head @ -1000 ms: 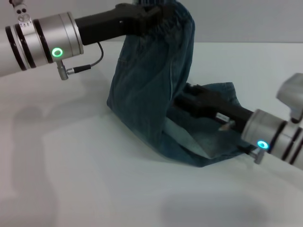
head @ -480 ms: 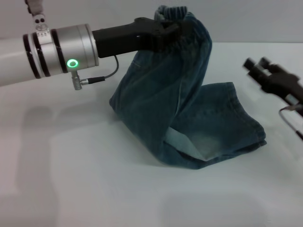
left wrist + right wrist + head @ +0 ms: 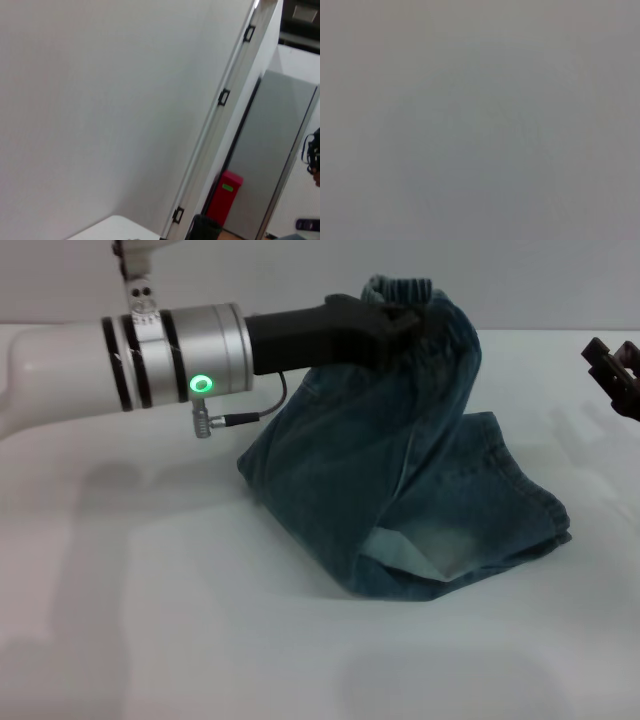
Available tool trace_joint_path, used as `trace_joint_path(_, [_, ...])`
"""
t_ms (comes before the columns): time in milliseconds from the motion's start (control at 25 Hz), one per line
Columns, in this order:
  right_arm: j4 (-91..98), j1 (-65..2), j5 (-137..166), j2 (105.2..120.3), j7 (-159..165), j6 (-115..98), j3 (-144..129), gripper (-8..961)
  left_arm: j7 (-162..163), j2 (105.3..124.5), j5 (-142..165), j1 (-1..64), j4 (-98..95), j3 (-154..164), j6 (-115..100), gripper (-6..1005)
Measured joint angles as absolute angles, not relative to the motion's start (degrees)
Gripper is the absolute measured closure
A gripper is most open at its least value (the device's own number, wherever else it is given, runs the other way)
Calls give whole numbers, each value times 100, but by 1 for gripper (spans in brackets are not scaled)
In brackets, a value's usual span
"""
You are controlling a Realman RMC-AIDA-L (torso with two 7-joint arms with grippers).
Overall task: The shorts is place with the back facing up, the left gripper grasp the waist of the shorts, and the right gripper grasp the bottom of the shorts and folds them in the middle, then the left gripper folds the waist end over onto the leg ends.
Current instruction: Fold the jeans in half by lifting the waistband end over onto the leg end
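From the head view, the left gripper [image 3: 405, 325] is clamping the waist of the shorts [image 3: 425, 300] aloft at twelve o'clock, the shorts [image 3: 400, 470] draping onto the tabletop [image 3: 150, 640]. It should be carrying the band toward four o'clock, over the leg ends [image 3: 520, 530], lowering evenly. The right gripper [image 3: 612, 370] is idling at three o'clock; it is partly open. Open room at seven o'clock. The wrist views are showing mostly walls.

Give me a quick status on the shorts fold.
Left tool clamped on the waistband, lifted above the table. Right tool clear at the table's right edge. Denim shorts half draped, leg ends flat. Nothing in the way.
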State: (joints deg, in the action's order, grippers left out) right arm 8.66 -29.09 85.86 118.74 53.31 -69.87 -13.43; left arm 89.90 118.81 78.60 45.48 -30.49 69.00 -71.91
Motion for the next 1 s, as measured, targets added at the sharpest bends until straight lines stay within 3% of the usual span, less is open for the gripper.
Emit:
trace_joint_path(760, [936, -2900, 8587, 11863, 5323, -6908, -1249, 426, 8561, 11900, 6155, 4341, -3122, 8779, -6279, 906])
trace_joint_path(880, [941, -2909, 8587, 11865, 5317, -6863, -1214, 426, 8469, 11891, 6007, 4281, -3131, 8781, -6311, 701])
trace_joint_path(1000, [941, -2925, 8596, 11870, 5315, -6856, -1242, 426, 8289, 11882, 5772, 4156, -3148, 8783, -6336, 578])
